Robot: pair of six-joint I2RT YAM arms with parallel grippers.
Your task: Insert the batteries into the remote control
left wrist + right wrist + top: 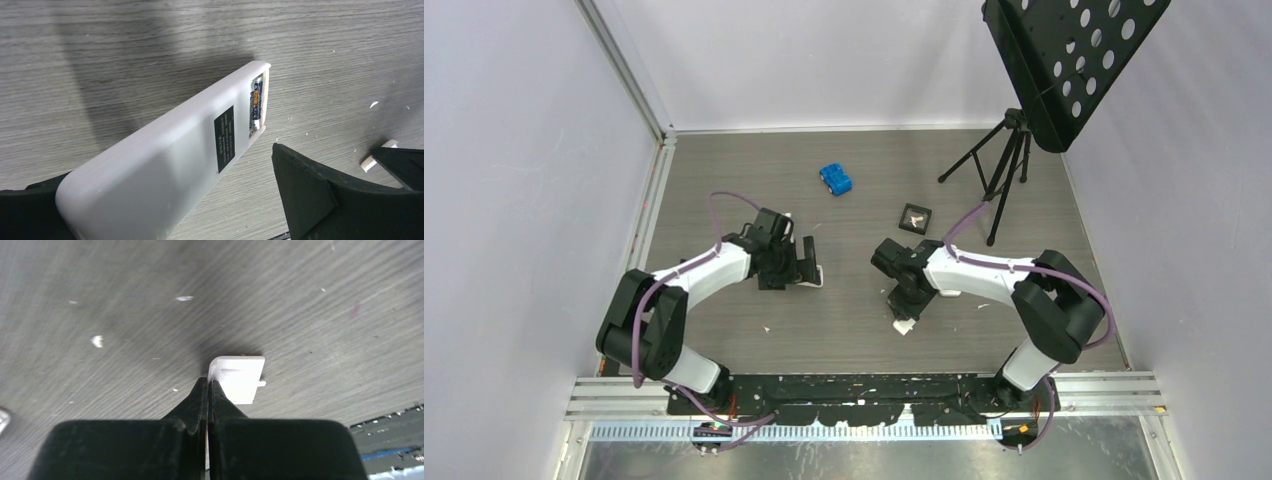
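Grey wood-grain table (724,170): remote control (165,165), battery (256,102) seated in its uncovered bay, sits unheld between my left gripper's (802,262) wide-open jaws. Right gripper (208,385) is closed at the white cover's (242,380) edge. I judge the cover could skid away, or the loose remote shift.

Remote control (165,170) at left of the table (844,335), battery (256,102) in its slot; cover plate (241,380) at right; block (835,180) behind both

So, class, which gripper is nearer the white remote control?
Left. The left gripper is open, with the remote control lying between its fingers. The right gripper is well off to the remote's right, closed, its tips at a small white plastic piece.
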